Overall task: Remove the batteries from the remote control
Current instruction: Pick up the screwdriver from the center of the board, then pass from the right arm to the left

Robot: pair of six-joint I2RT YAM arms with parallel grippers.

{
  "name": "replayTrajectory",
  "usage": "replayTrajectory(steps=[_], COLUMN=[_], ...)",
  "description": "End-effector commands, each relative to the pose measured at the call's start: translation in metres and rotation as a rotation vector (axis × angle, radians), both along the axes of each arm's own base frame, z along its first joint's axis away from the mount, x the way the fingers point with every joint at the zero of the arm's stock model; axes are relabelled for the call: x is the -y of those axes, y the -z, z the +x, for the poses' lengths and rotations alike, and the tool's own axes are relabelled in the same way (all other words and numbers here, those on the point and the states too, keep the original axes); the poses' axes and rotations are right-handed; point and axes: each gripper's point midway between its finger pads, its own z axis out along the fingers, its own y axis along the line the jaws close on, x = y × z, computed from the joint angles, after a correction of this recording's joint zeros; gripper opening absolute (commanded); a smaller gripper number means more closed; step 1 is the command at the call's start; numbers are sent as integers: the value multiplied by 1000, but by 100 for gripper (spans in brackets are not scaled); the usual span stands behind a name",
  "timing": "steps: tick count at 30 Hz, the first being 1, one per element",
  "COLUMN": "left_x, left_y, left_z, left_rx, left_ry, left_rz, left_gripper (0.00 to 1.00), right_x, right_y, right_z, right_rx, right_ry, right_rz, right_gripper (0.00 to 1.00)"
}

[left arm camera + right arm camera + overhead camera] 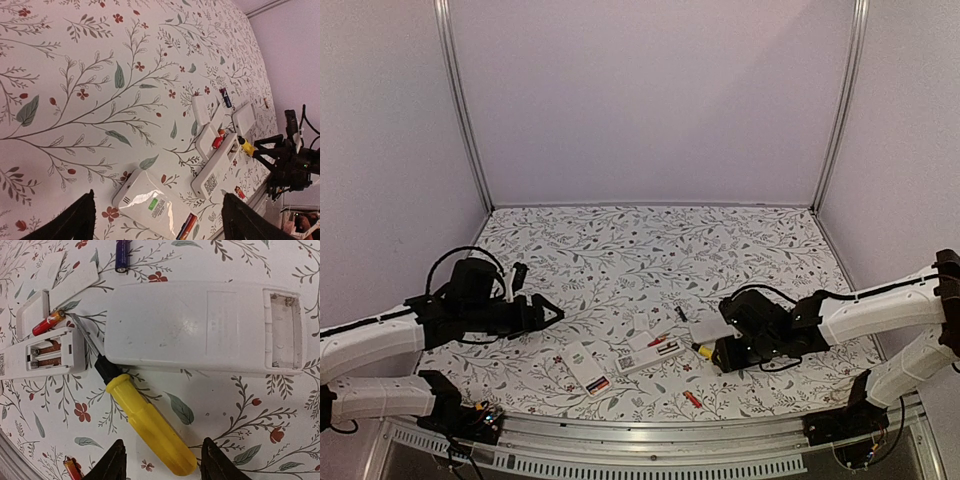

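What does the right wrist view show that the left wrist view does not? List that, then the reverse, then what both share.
Only the right wrist: the empty battery bay of the large white remote. Only the left wrist: a remote with a green sticker, coloured cells at its end, and the right gripper. Both: the yellow-handled screwdriver, a loose red-orange battery and a dark blue battery.
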Motion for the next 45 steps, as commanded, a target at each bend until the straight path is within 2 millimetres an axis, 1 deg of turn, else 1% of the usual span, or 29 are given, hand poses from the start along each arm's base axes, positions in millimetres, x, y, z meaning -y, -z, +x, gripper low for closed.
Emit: replayTrajectory(steps=[1,5,9,14,17,22,25,27,29,30,32,35,36,38,40,42,45], left_x=[0,1,1,4,6,5,10,20,32,40,55,78,85,99,110,119,128], left_y=[-9,-13,-14,-16,-19,-22,-29,-40,-56,-67,-91,-121,-127,-134,-136,-133,-132], left_z=[-1,0,1,2,2,3,3,2,0,-2,-6,-20,-27,-38,-47,-54,-57], left_rx=[5,13,13,16,19,30,40,57,86,114,181,259,274,284,277,259,251], left_ry=[-3,0,-1,8,19,11,27,65,126,165,244,373,417,493,551,592,621], left_rz=[-29,-34,-33,-42,-49,-51,-87,-136,-195,-231,-301,-370,-385,-411,-424,-420,-420], left_gripper=[87,87,87,87,87,87,87,87,85,84,84,84,83,84,84,84,82], right_x=[-7,-9,-5,-7,-11,-14,-25,-41,-58,-66,-81,-101,-107,-116,-126,-131,-139], right_y=[3,7,10,22,24,14,-4,-21,-40,-54,-74,-103,-111,-126,-146,-160,-174], right_z=[3,2,2,-3,-8,-14,-23,-30,-38,-42,-50,-62,-64,-70,-71,-75,-81], right_rx=[29,52,101,85,86,94,122,129,131,138,136,113,101,76,71,58,40], right_ry=[-28,-41,-28,-56,-75,-101,-153,-211,-273,-301,-355,-429,-452,-499,-542,-591,-657], right_rz=[-58,-116,-215,-250,-253,-230,-168,-79,33,101,214,376,425,519,611,668,709], right_gripper=[48,45,41,33,29,13,4,2,0,0,0,0,0,0,0,0,0])
